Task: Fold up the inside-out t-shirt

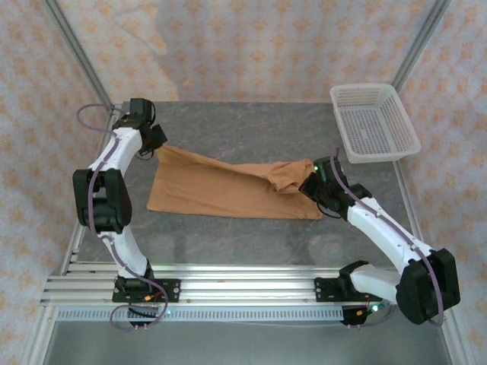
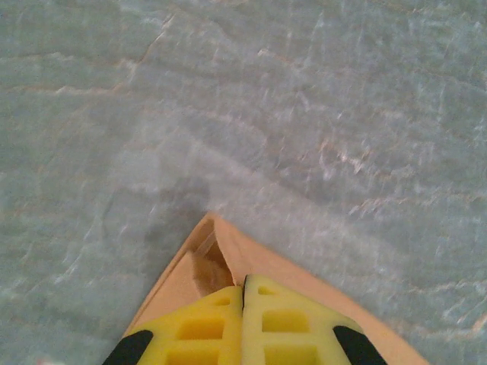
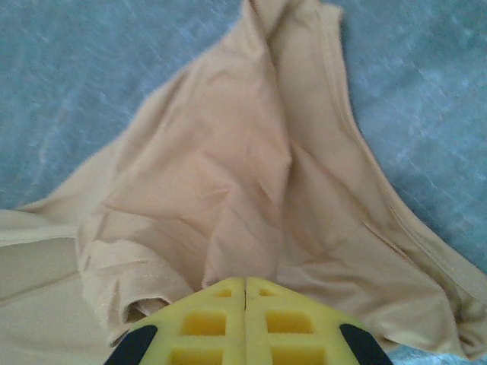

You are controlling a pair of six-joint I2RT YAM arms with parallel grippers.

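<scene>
**Mid-fold: both ends pinched**

Your inside-out t-shirt [image 1: 228,194] lies across the middle of the worktop [image 1: 228,122], its far-left corner and right end held up off it. The left gripper [image 2: 244,285] is pressed together on its far-left corner. The right gripper [image 3: 244,285] is clamped on bunched cloth at its right end. Next, I judge, you should carry both ends over together, keeping the cloth taut.

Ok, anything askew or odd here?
The t-shirt is uneven: its right end is bunched in folds at the right tool, its far-left corner pinched by the left tool. Nothing spilled or damaged.
</scene>
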